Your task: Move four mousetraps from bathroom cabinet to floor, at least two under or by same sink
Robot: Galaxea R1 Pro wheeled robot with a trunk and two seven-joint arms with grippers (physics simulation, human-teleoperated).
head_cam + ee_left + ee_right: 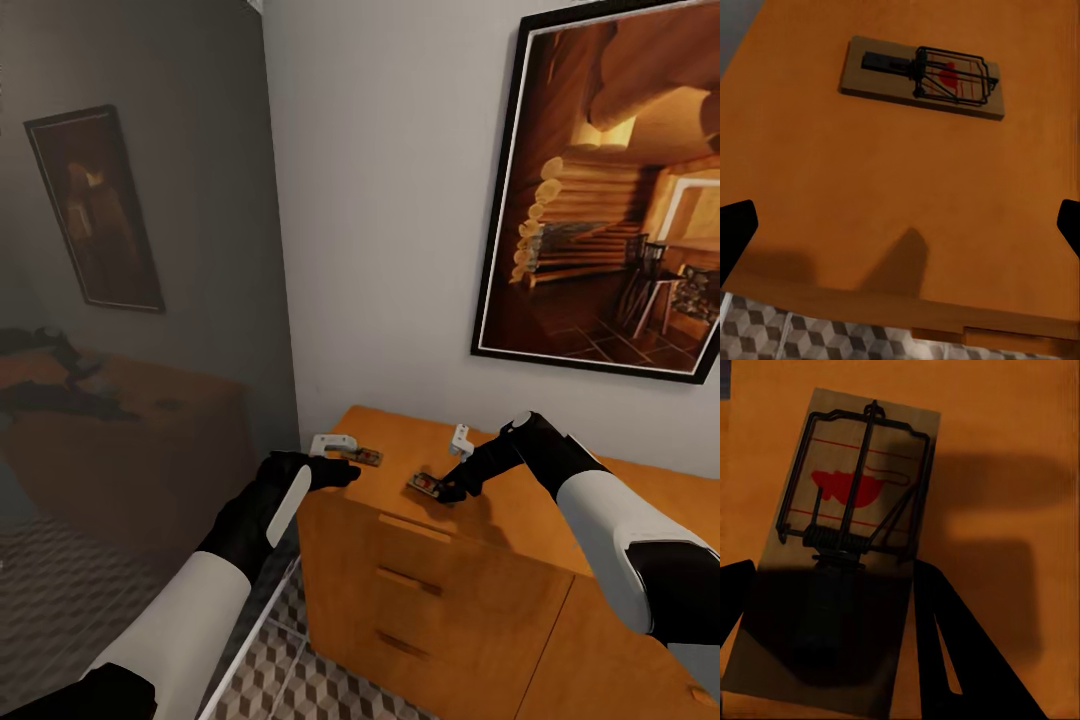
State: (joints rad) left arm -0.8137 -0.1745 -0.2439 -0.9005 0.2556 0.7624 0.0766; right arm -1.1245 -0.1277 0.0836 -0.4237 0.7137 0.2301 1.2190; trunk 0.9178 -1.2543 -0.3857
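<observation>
Two mousetraps lie flat on the orange-brown cabinet [520,510] top. One mousetrap [362,457] [922,77] sits near the top's left end. My left gripper [345,470] [900,232] is open, hovering just short of it above the cabinet's front edge, and its black fingertips [735,232] are spread wide. The other mousetrap [428,487] [847,547] lies further right. My right gripper [447,490] [832,607] straddles its near end with fingers [960,660] against both long edges. The patterned bathroom floor [300,680] shows below the cabinet.
A dark tinted glass panel with a white frame [255,610] stands close against the cabinet's left side. Drawer fronts with slim handles [405,582] face me. A large framed picture [610,190] hangs on the wall above the cabinet.
</observation>
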